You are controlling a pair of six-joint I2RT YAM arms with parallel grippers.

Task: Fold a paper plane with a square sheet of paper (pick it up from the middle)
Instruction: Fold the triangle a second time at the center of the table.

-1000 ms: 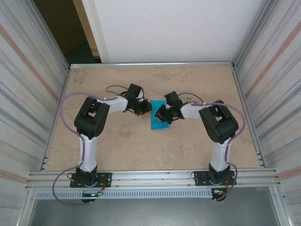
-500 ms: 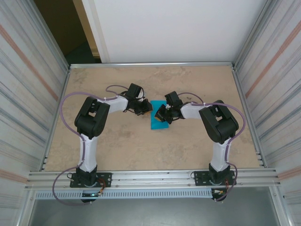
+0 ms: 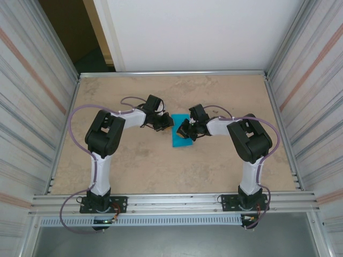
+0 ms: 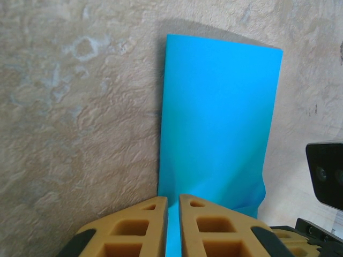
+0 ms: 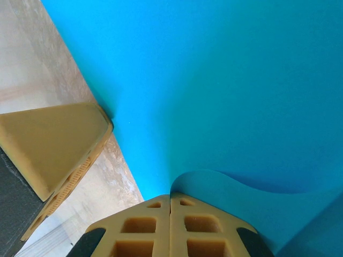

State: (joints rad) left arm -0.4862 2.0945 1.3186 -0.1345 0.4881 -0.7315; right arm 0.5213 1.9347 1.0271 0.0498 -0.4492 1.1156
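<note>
**A:** Where is the sheet of paper (image 3: 180, 138) to be found?

**B:** It is found in the middle of the desk (image 3: 161, 171), folded to a narrow oblong and lying between the two pincers.

**A:** How are the pincers set?

**B:** The left pincer (image 4: 172, 199) is closed almost fully over one edge of the sheet, and a thin strip of blue is seen between its tips. The right pincer (image 5: 170, 197) is shut tight. A curled-up layer of the sheet is met right at its tips, so that layer is judged to be nipped there.

**A:** What could go wrong from here?

**B:** The sheet could be torn if the two pincers were both shut on it and then drawn apart. No paper is held on the left yet, so the edge could be lost by slipping. The raised curl could be pressed flat into a stray crease, and the next fold would then be skewed.

**A:** And the arms?

**B:** Both are bent sharply at the elbow. The forearms are reached inward and kept low, and the pincers are pointed at each other across the sheet, close together.
</note>
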